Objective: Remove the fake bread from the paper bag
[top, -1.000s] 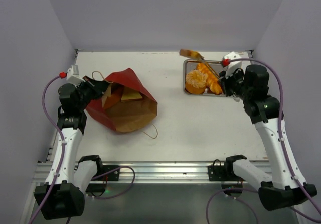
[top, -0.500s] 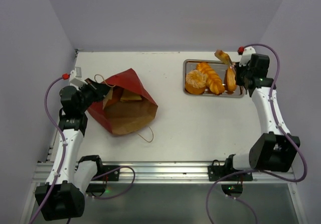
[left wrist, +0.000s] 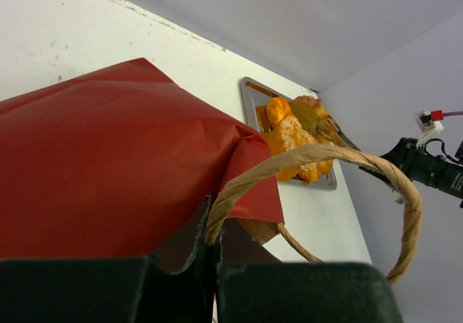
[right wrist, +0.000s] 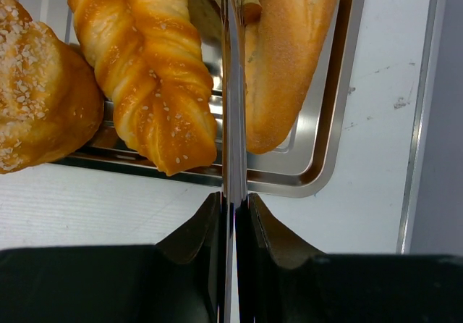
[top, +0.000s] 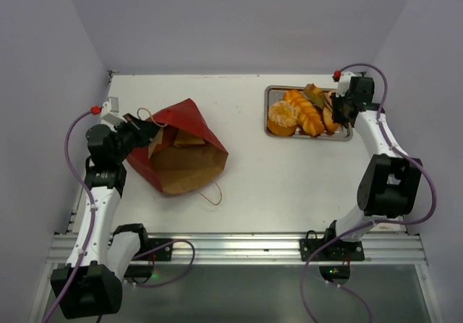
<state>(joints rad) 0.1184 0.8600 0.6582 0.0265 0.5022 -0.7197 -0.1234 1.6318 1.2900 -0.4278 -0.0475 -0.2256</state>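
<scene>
The dark red paper bag lies on its side at the left, its brown mouth open toward the front. A piece of fake bread shows inside it. My left gripper is shut on the bag's rim beside a looped handle. My right gripper is shut on metal tongs that reach over the silver tray. On the tray lie a seeded bun, a twisted bread and a long loaf. A small brown piece sits at the tongs' tips.
The tray's rim lies near the table's right edge. The bag's second handle lies loose on the table in front of the bag. Grey walls close the table on the left, back and right.
My right arm lowered the tongs toward the tray. A long loaf now lies on the tray. The left gripper and bag stayed put.
</scene>
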